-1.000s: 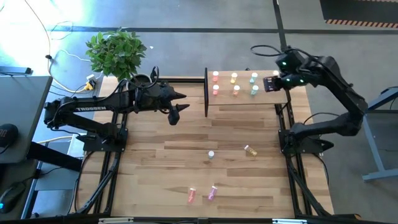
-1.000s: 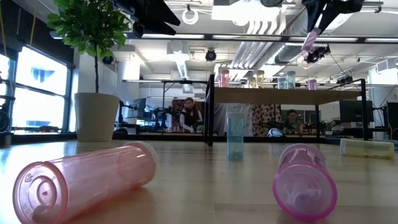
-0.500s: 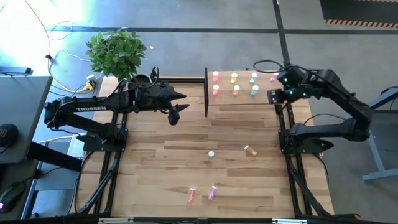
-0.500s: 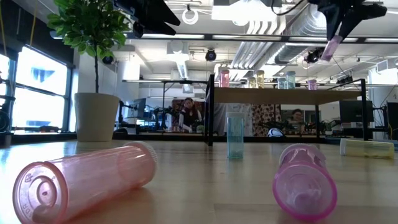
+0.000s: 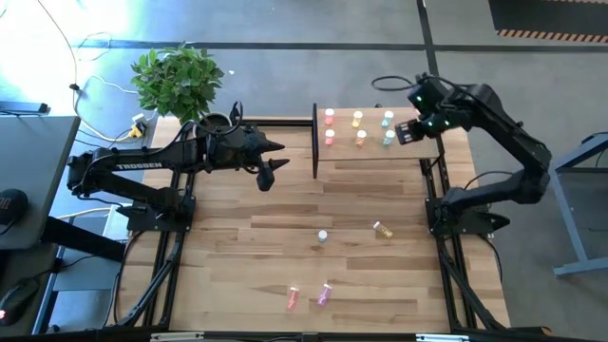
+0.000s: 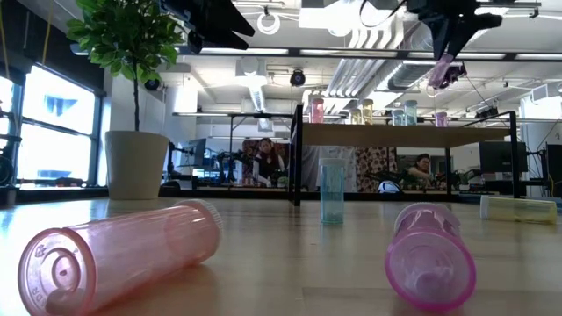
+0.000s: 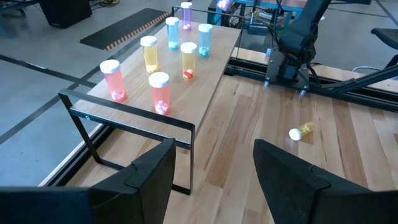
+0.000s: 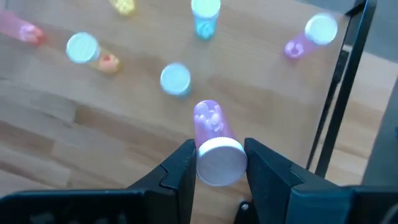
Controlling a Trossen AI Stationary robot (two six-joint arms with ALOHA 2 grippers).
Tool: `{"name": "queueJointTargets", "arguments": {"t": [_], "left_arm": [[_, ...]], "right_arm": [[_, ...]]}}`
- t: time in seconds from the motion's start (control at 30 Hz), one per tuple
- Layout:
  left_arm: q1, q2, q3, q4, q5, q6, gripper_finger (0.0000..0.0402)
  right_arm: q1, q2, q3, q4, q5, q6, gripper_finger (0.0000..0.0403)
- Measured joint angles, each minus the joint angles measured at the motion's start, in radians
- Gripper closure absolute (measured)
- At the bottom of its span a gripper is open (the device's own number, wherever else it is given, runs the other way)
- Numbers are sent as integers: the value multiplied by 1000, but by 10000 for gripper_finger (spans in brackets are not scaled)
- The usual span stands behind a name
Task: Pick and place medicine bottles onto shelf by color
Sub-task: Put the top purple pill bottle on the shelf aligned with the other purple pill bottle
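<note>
**A:** What's different from a moment ago?

**B:** The right gripper (image 5: 407,131) has shifted inward over the far right end of the shelf (image 5: 375,152). Half a second ago it sat over the shelf's front right corner; now it hangs farther in above the board, close to the pale green bottles (image 5: 389,139).

**A:** Is it carrying anything?

**B:** Yes, its fingers are clamped on a magenta bottle (image 8: 214,142), white cap toward the wrist camera, body pointing down at the board. In the low view the bottle (image 6: 443,68) dangles well above the shelf, so it isn't placed yet.

**A:** And what's already up there?

**B:** Seven upright bottles: two red-pink (image 7: 114,79), two yellow (image 7: 149,53), two pale green and one magenta (image 7: 186,15) alone at the far end (its partner spot looks free).

**A:** So the held one goes beside that one?

**B:** That's my guess: it needs to line up next to the magenta one, come down and let go.

**A:** The other arm?

**B:** The left gripper (image 5: 270,163) waits over the table left of the shelf, fingers spread and empty. Four bottles are left on the table: one upright (image 5: 323,236), a yellow one on its side (image 5: 383,230), and a pink (image 5: 293,298) and magenta one (image 5: 324,294) lying near the front.
</note>
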Motion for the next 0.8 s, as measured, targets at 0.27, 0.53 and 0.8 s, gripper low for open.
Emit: {"name": "queueJointTargets", "arguments": {"t": [0.27, 0.53, 0.8], "left_arm": [[0, 0, 0, 0, 0, -5, 194], [0, 0, 0, 0, 0, -8, 194], [0, 0, 0, -1, 0, -8, 194]], "right_arm": [[-98, 66, -48, 0, -76, -127, 290], [-118, 62, -150, -2, -91, -163, 290], [-138, 62, -195, -1, -50, -164, 290]]}}
